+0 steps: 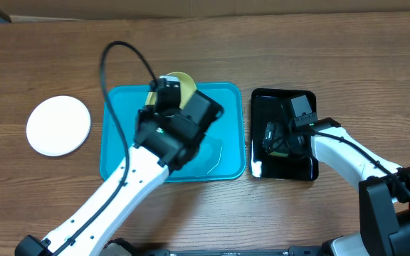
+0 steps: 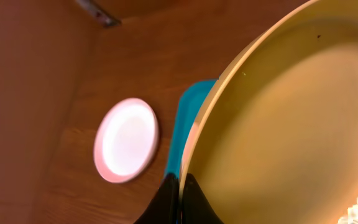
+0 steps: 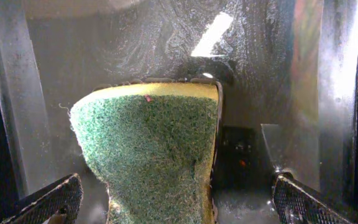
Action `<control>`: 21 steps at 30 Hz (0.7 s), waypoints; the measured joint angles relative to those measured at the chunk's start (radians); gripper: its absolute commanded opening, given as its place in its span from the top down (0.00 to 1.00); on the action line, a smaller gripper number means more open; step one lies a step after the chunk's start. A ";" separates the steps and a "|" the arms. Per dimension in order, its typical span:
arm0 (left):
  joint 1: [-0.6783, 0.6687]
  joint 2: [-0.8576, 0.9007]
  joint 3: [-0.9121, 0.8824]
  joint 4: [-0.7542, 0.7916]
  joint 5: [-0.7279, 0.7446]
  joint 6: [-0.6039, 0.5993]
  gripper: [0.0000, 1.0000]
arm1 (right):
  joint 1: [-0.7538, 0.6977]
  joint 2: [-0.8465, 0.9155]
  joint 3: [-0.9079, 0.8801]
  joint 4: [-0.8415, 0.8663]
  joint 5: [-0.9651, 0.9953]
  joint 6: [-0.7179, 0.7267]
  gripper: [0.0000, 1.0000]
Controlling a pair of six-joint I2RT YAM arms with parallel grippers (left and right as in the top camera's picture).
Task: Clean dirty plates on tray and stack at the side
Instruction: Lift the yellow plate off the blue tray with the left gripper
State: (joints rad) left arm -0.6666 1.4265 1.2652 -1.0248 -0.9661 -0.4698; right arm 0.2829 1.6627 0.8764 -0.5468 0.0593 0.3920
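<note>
The left gripper (image 2: 180,194) pinches the rim of the yellow-green plate (image 2: 278,124), tilted above the turquoise tray (image 2: 188,106). The right gripper (image 3: 179,200) hangs spread around the green sponge (image 3: 148,149) in the black tray (image 1: 299,169). The step in hand looks like fetching the sponge. Next it must close and carry it to the plate.

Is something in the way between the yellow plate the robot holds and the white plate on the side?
No. The left gripper holds the yellow-green plate over the turquoise tray, and only the tray's left part and bare wooden table lie between it and the white plate.
</note>
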 measured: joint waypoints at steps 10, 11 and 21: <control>-0.134 0.001 0.000 0.000 -0.214 0.036 0.96 | 0.000 0.000 0.000 0.000 0.000 0.000 0.00; -0.145 0.001 0.000 0.000 -0.234 0.037 0.96 | 0.000 0.000 0.000 0.000 0.000 0.000 0.00; -0.224 0.001 0.000 0.003 -0.404 0.082 0.96 | 0.000 0.000 0.000 0.000 0.000 0.000 0.00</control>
State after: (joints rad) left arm -0.8909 1.4273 1.2652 -1.0214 -1.3705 -0.3882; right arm 0.2829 1.6627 0.8768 -0.5468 0.0593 0.3923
